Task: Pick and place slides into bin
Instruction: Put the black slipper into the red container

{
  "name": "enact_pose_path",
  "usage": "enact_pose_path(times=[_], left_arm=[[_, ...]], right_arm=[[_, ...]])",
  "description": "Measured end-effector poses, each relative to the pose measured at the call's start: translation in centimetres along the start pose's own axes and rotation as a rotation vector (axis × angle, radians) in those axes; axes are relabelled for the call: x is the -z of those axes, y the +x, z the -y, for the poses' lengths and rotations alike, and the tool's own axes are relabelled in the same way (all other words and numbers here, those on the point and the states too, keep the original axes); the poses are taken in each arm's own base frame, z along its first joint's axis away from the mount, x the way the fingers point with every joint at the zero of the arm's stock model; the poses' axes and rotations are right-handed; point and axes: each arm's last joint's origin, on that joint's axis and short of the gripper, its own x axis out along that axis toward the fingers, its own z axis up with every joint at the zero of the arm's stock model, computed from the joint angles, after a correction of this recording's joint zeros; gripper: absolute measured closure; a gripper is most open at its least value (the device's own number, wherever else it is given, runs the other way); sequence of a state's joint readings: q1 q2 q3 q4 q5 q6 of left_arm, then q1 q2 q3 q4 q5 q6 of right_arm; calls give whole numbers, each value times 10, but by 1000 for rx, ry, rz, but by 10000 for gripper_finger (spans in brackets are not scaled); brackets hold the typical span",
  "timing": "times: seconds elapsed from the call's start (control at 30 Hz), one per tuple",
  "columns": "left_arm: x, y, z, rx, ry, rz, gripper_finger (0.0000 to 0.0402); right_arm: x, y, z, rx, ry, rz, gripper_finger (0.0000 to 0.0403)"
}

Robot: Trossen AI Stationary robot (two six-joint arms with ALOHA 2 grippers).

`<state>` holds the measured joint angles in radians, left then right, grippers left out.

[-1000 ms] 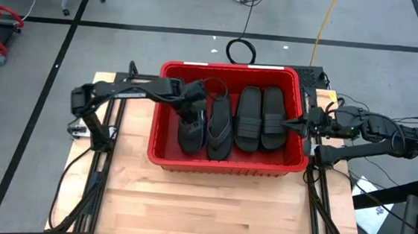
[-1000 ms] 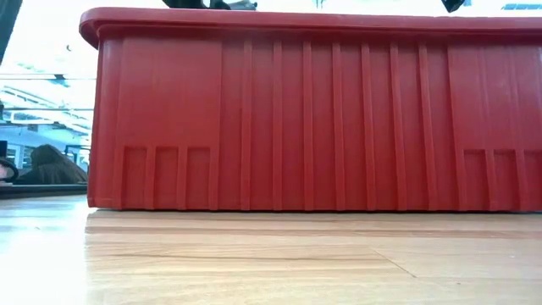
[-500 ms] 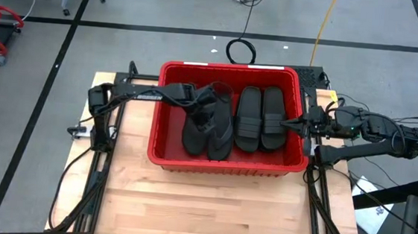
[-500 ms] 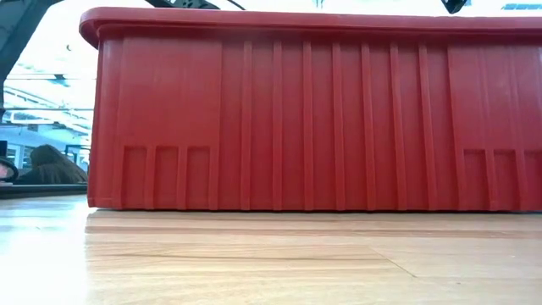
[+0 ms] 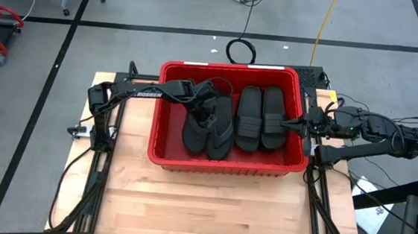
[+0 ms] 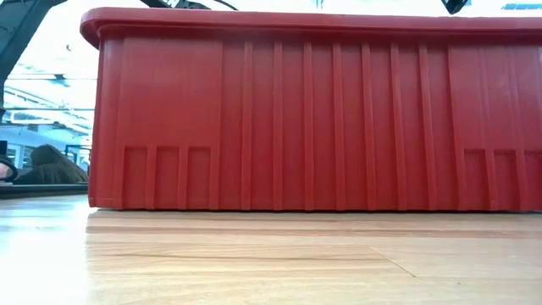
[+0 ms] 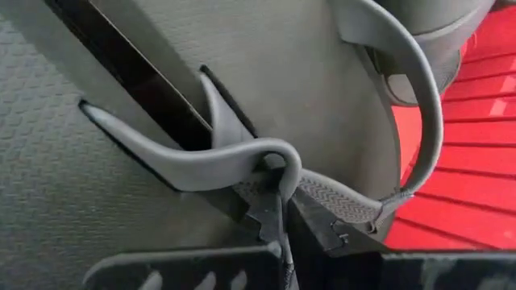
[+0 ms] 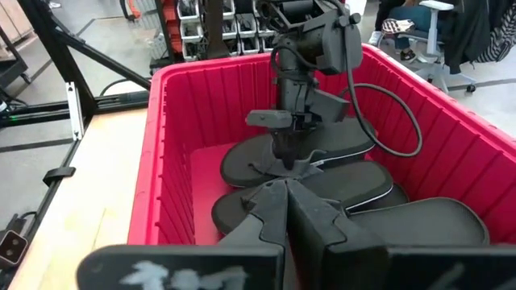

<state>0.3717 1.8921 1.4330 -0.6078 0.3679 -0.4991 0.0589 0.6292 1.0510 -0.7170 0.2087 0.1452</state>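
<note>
Rubber, matte and black: from the high view you see the slides (image 5: pixel 240 118) lying in the red bin (image 5: pixel 163 152), two band-strap ones flat on the right side, thong-strap ones piled on the left. Your left gripper (image 5: pixel 210 116) hangs inside the bin over that pile; the right gripper (image 5: pixel 292 124) waits at the bin's right rim.

At table height, only the bin's ribbed wall (image 6: pixel 305 119) shows, standing on pale wood (image 6: pixel 254 263), with a bright room behind.

Your left wrist view shows the fingers closed tight on a thin thong strap (image 7: pixel 242 165). Judge it soft and light: it will bend and dangle, so the strap is the natural hold.

Your right wrist view shows that gripper (image 8: pixel 284 197) pressed together on nothing, with the left gripper (image 8: pixel 284 143) working beyond it.
</note>
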Motion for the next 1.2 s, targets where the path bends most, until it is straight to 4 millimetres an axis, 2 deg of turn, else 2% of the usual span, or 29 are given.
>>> enact_pose_path(times=[0.13, 0.27, 0.67, 0.83, 1.03, 1.2], left_arm=[[1, 0, 1, 36, 37, -20, 397], [1, -1, 3, 66, 60, -23, 369], [1, 1, 8, 88, 43, -15, 199], [0, 0, 8, 96, 22, -17, 148], [1, -13, 13, 144, 139, -5, 124], [0, -19, 15, 141, 144, 14, 123]], right_arm=[[0, 0, 0, 0, -3, 0, 403], [0, 0, 0, 0, -11, 0, 403], [0, 0, 0, 0, -26, -1, 403], [0, 0, 0, 0, -26, 0, 403], [1, 0, 0, 1, -33, -13, 403], [2, 0, 0, 2, -31, -17, 403]])
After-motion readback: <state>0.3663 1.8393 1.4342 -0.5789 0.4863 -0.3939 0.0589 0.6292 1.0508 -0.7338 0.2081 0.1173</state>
